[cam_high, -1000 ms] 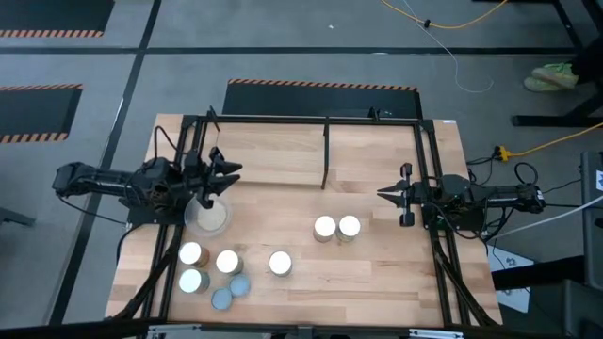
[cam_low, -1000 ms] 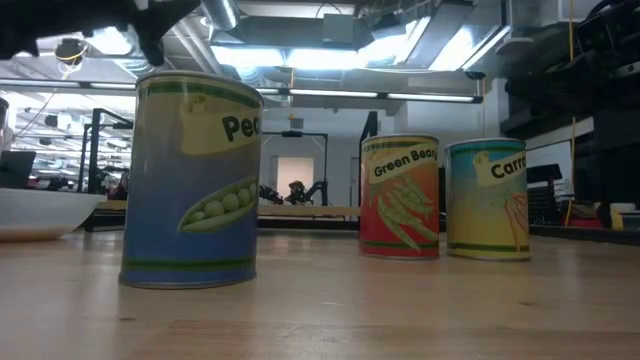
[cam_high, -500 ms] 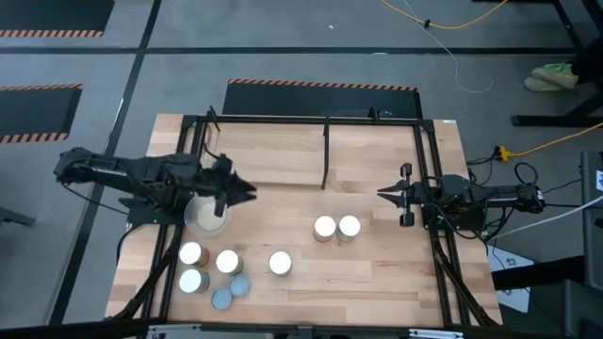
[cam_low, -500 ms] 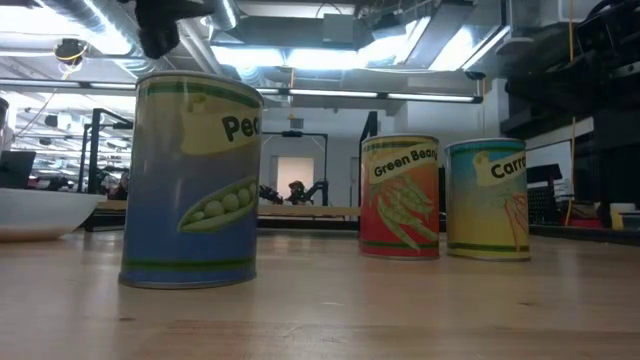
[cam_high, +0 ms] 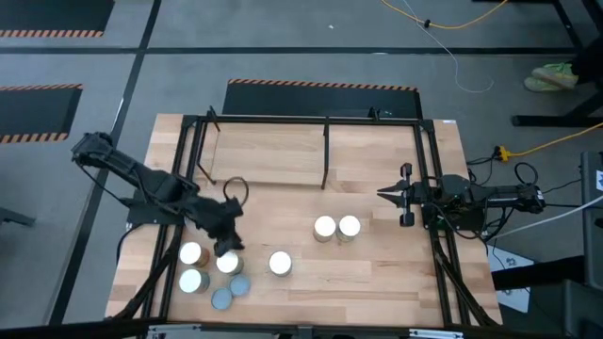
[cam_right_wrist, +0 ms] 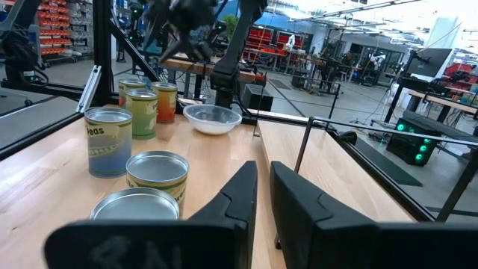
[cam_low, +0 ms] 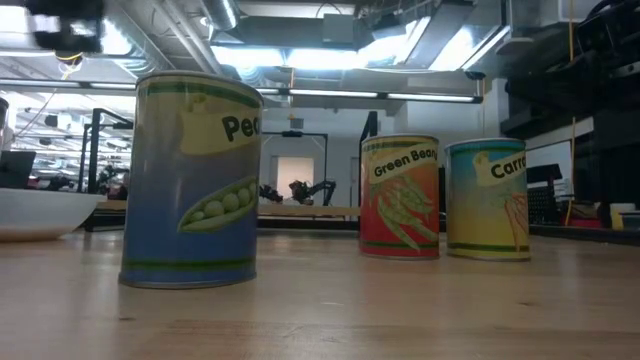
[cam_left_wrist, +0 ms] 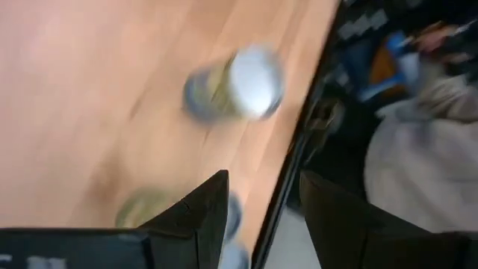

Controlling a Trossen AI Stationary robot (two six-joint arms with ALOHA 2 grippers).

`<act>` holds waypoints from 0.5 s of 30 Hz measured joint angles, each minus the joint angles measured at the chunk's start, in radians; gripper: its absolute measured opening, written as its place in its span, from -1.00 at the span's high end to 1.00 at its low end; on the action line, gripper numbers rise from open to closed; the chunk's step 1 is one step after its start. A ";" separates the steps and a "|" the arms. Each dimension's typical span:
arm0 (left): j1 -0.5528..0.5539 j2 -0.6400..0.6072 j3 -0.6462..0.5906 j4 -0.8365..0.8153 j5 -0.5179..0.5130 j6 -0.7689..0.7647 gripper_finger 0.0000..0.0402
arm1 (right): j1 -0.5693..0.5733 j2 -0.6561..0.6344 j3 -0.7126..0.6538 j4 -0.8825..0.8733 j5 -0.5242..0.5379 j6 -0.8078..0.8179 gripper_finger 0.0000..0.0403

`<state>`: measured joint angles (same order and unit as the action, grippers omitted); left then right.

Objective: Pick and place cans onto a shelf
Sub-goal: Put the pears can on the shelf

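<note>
While hovering over the front-left cans (cam_high: 209, 271), left gripper (cam_high: 226, 237) fingers spread, empty | right gripper (cam_high: 388, 194) (parked at right edge) nearly closed, holding nothing

The wooden table (cam_high: 377, 273) carries a black metal frame (cam_high: 325, 121) along its far edge and both sides. The shelf (cam_high: 268, 155), a paler board inside that frame, sits at the far left corner.

Two cans (cam_high: 336, 228) stand touching each other right of the table's middle. A single can (cam_high: 280, 264) stands nearer the front edge. Toward the front left corner is a tight cluster of five cans (cam_high: 209, 273): three bright-topped, two grey-blue-topped closest to the front edge. A pale shallow bowl (cam_right_wrist: 212, 118) rests on the left side, between the cluster and the shelf.
</note>
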<state>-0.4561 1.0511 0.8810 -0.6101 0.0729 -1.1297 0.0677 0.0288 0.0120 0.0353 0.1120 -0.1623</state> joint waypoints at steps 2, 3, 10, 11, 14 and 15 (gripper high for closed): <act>-0.022 0.016 0.000 -0.064 0.029 -0.079 0.21 | 0.000 0.000 0.000 0.000 0.000 0.000 0.77; -0.032 0.025 0.000 -0.097 0.041 -0.114 0.21 | 0.000 0.000 0.000 0.000 0.000 0.000 0.77; -0.075 0.069 0.000 -0.260 0.074 -0.249 0.21 | 0.000 0.000 0.000 0.000 0.000 0.000 0.77; -0.078 0.077 0.000 -0.265 0.069 -0.254 0.21 | 0.000 0.000 0.000 0.000 0.000 0.000 0.77; -0.090 0.105 0.000 -0.272 0.068 -0.256 0.21 | 0.000 0.000 0.000 0.000 0.000 0.000 0.77; -0.091 0.117 0.000 -0.270 0.068 -0.255 0.21 | 0.000 0.000 0.000 0.000 0.000 0.000 0.77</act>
<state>-0.5472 1.1684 0.8810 -0.8806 0.1410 -1.3851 0.0677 0.0288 0.0120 0.0353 0.1120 -0.1623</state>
